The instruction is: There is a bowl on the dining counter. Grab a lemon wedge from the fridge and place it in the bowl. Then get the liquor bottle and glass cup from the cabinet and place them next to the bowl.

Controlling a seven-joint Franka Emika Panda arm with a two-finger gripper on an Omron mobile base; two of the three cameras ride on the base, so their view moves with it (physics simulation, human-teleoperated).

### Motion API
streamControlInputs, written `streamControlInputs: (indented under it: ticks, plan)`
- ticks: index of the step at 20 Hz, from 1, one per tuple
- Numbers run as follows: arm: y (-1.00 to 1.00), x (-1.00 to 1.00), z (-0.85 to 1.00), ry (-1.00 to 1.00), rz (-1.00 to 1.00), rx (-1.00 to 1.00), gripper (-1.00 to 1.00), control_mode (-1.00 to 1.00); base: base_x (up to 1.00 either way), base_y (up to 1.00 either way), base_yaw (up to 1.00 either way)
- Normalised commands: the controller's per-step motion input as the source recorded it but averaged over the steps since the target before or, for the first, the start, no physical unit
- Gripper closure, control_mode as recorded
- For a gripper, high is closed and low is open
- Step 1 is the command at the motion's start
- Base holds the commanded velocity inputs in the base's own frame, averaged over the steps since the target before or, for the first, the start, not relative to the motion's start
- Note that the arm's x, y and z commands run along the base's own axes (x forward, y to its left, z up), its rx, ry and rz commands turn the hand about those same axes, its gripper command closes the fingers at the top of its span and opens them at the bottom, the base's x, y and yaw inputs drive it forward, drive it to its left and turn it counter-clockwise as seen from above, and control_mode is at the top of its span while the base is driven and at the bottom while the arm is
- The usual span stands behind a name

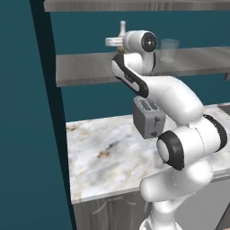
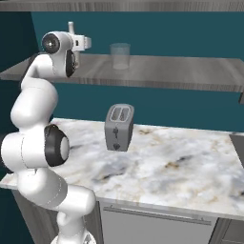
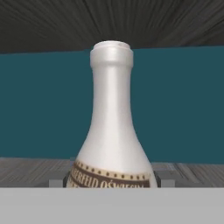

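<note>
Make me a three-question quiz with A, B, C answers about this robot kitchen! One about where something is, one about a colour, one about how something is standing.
1. Where is the glass cup?
A. on the shelf
B. on the counter
C. on the floor

2. What colour is the wall behind the toaster?
A. yellow
B. teal
C. red

3. How is the liquor bottle standing?
A. lying flat
B. upside down
C. upright

Answers:
1 A, it sits on the grey shelf above the counter.
2 B, the wall is teal in both base views.
3 C, its neck points straight up in the hand view.
</note>
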Motion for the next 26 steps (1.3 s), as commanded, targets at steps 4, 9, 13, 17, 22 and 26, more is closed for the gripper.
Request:
streamControlInputs:
  ticks: [4, 9, 13, 17, 22, 26]
  plan:
    - [0.19, -0.96, -0.35, -0.14, 0.0, -0.02, 1.0, -1.0, 0.0, 0.0, 0.0]
    - [0.11, -1.0, -0.11, -0.09, 0.0, 0.0, 1.0, -1.0, 0.0, 0.0, 0.0]
    - [0.0, -1.0, 0.11, 0.0, 0.0, 0.06, 1.0, -1.0, 0.0, 0.0, 0.0]
    - [-0.04, -1.0, 0.18, 0.03, 0.0, 0.1, 1.0, -1.0, 0.0, 0.0, 0.0]
    - [-0.1, -1.0, 0.13, 0.04, 0.0, 0.11, 1.0, -1.0, 0.0, 0.0, 0.0]
    - [-0.22, -1.0, 0.17, 0.0, 0.0, 0.11, 1.0, -1.0, 0.0, 0.0, 0.0]
